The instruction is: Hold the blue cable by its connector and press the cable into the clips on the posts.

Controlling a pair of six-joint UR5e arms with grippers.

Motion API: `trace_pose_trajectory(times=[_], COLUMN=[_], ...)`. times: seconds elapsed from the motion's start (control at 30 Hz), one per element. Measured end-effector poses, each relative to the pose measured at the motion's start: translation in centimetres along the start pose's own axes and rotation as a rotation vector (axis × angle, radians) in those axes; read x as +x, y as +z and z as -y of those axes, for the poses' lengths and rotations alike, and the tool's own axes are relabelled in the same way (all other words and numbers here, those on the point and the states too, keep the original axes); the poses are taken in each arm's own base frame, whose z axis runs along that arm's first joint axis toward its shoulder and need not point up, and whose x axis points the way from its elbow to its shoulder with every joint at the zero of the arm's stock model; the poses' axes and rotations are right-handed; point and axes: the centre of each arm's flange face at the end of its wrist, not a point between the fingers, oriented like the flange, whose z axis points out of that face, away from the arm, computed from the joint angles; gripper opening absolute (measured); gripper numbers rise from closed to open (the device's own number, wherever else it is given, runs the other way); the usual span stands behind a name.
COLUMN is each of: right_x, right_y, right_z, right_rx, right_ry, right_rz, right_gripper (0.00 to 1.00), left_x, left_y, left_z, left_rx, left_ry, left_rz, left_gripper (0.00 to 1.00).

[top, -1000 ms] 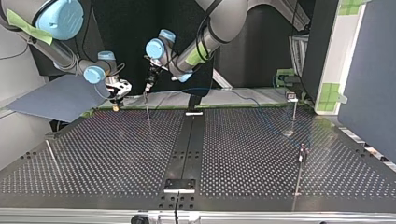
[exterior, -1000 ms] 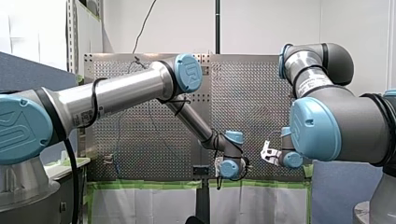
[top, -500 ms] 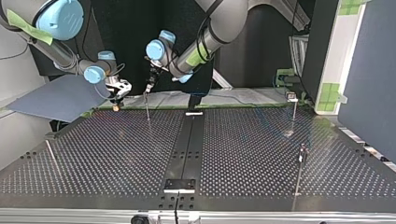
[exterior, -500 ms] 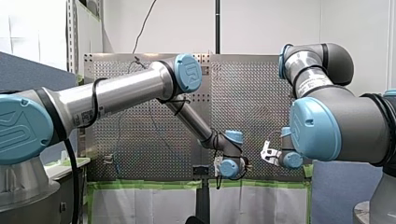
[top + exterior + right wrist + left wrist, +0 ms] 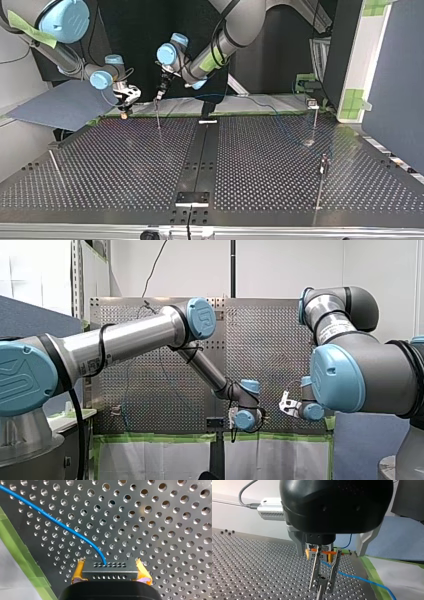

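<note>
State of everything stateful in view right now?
right gripper: shut on connector, yellow pads either side
connector: clamped between the pads
blue cable: attached to connector, curving away
left gripper: at a post top, open or shut unclear
posts: upright, clips too small to read

Right wrist view: blue cable (image 5: 62, 527) runs out of view, its far course unseen; connector (image 5: 110, 570) hides most of the yellow pads (image 5: 78, 572). Left wrist view: post (image 5: 320, 596) under my left gripper (image 5: 323, 586), cut off at the edge. Top view: clips (image 5: 313, 104) too small to resolve.
</note>
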Motion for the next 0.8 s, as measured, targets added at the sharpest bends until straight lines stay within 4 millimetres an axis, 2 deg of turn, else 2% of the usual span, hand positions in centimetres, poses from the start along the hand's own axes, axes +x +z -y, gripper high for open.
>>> trace_pose_trajectory(times=[0.47,0.67,0.8], right_x=[-0.1,-0.6,-1.4], right_y=[-0.1,-0.7,-1.5], right_z=[-0.1,-0.4,-0.7], right_rx=[-0.012,-0.025,-0.032], right_ry=[-0.006,-0.027,-0.049], right_rz=[0.005,0.019,0.024], right_gripper=[0.00,0.00,0.00], left_x=[0.2,0.4,-0.6], left_y=[-0.2,-1.3,-2.3], left_z=[-0.2,-1.0,-1.1], left_rx=[-0.008,-0.045,-0.052], left_ry=[0.017,0.077,0.113], left_rz=[-0.020,-0.071,-0.082], left_gripper=[0.98,0.98,0.98])
